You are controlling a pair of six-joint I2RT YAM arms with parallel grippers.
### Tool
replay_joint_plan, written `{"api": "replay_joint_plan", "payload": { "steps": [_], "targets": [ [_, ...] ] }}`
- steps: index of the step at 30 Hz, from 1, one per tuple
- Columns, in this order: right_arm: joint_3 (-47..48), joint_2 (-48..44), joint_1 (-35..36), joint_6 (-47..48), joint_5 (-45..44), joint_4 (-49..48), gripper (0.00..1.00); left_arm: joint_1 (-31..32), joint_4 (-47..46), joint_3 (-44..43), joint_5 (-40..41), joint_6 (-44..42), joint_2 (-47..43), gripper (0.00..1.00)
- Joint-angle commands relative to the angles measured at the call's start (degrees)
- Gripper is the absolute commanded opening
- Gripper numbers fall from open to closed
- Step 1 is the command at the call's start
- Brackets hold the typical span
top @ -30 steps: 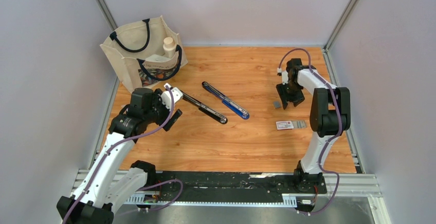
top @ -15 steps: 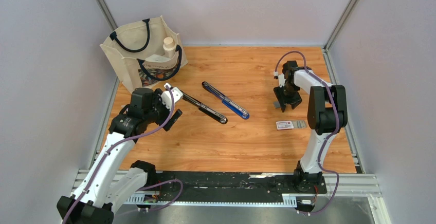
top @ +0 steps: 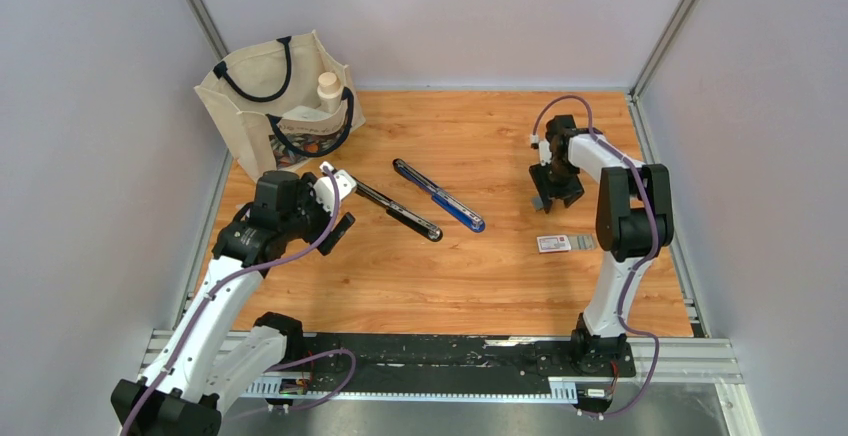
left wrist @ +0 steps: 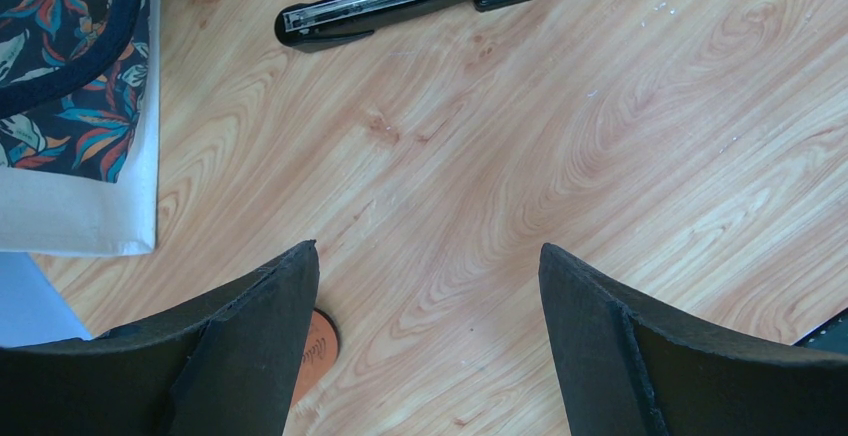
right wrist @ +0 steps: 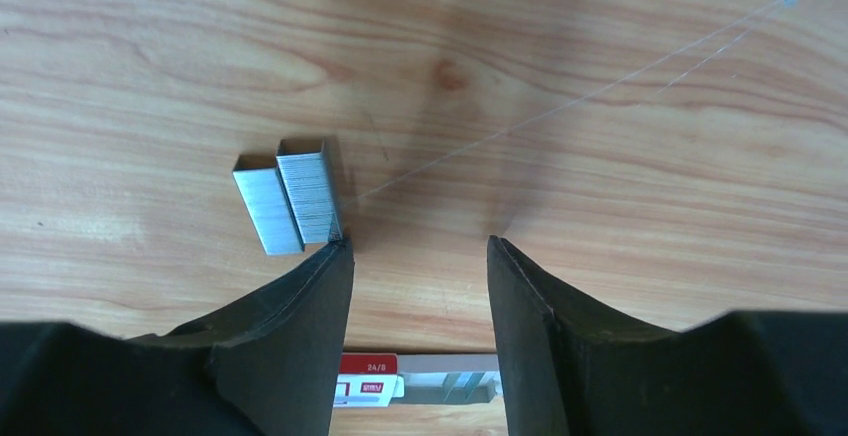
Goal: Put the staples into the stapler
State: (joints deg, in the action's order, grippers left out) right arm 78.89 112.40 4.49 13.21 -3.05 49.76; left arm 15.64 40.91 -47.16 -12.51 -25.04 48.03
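Found right gripper (right wrist: pixel 418 246) partly open and empty, pointed straight down at the table (top: pixel 450 286) close to its right edge, roughly midway between near and far edges. Saw only bare wood between the jaws. Located two loose strips of the staples (right wrist: pixel 290 196) lying flat, side by side and touching each other, right at one fingertip (right wrist: pixel 315 296); could not tell contact from a hair's gap there. Recorded the staple box (right wrist: pixel 368 390) closer to the near edge, beside the right arm, inner tray slid part-way out.

Found left gripper (left wrist: pixel 428 251) wide open and empty, well above bare wood toward the left edge, facing the stapler (left wrist: pixel 380 1). Logged the stapler laid open flat near the middle of the table, metal channel facing up; could not make out the channel's contents. Noted a blue-and-black tool (top: pixel 440 196) just beyond the stapler and apart from it; kind not determined. Noted a cloth bag (top: pixel 280 96) at the far left corner.

Judged the task early. Counted as done: opening the stapler, taking strips out of the box. Counted as left: gripping a strip, carrying it across to the channel, seating it, closing the stapler.

Recorded right arm folded tall, elbow raised, wrist vertical. Recorded left arm stretched forward from its base, wrist tilted down toward the table's middle.
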Motion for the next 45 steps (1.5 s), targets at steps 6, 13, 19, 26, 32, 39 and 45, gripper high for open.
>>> {"api": "replay_joint_plan", "payload": {
  "steps": [6,13,19,26,32,39,45],
  "targets": [
    [4.16,2.03,0.69,-2.31,-2.22,-6.34,0.56,-0.26,-1.27,0.13,-0.49,-0.89,0.31,0.89],
    [8.9,5.02,0.78,-2.67,-1.35,-6.61,0.56,-0.26,-1.18,0.22,-0.23,-0.8,0.22,0.89],
    [6.11,0.47,0.87,-3.1,0.76,-5.11,0.54,-0.34,-1.18,0.31,-0.14,-0.8,-0.04,0.89],
    [2.06,-4.29,1.48,-4.95,11.04,-3.26,0.52,-0.34,-1.44,0.4,-0.23,-0.8,0.13,0.89],
    [1.0,-2.72,2.98,-4.95,10.61,-4.32,0.51,-0.34,-1.44,0.57,0.03,-0.98,-0.22,0.89],
    [1.53,-0.08,4.12,-3.99,8.85,-5.28,0.44,-0.35,-1.62,0.58,-0.06,-0.98,-0.13,0.89],
    [1.53,1.24,4.65,-3.02,7.89,-5.28,0.4,-0.26,-1.62,0.75,-0.32,-1.07,0.05,0.89]
  ]
}}
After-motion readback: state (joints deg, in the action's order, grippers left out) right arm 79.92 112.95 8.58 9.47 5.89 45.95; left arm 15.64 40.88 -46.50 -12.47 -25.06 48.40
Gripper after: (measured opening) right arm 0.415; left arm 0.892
